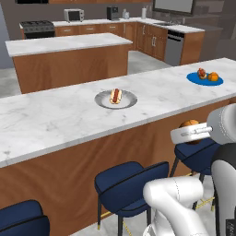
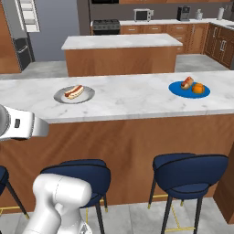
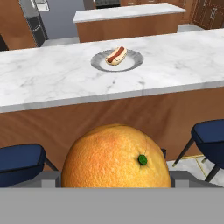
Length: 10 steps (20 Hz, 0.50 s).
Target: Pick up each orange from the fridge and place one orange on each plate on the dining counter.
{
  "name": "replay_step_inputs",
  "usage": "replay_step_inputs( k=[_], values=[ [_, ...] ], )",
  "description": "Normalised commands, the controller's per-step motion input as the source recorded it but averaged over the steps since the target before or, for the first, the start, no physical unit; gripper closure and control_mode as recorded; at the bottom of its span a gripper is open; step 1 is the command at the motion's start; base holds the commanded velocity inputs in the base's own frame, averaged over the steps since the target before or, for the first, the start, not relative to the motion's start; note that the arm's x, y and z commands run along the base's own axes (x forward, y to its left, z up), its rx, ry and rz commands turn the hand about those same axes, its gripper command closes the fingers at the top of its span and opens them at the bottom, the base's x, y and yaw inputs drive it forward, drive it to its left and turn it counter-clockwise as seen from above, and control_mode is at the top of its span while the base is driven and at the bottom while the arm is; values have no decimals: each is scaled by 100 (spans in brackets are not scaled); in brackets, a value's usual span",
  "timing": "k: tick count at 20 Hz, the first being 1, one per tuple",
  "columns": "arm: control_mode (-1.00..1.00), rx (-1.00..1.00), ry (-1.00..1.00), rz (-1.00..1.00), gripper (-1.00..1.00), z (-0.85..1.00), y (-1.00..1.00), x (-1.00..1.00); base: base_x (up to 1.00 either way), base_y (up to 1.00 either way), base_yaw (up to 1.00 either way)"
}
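Orange fruit fills the near edge of the hand view: an orange [image 3: 116, 156] sits gripped in the claw [image 1: 192, 133], whose jaws stand wide around it, held below the tabletop [image 1: 55, 117] edge and above the blue stools [image 1: 130, 183]. On the marbled tabletop the grey plate [image 1: 115, 100] with a hot dog [image 1: 115, 96] lies toward the left. Far to the right the blue plate [image 1: 204, 79] carries a second orange [image 1: 213, 77] beside its reddish food [image 1: 202, 73]
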Motion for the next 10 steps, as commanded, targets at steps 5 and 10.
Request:
replay_step_inputs(
  k=[5,10],
  values=[
    [100,0,0,0,100,0,0,0,85,1,0],
    [100,0,0,0,100,0,0,0,5,0,0]
  ],
)
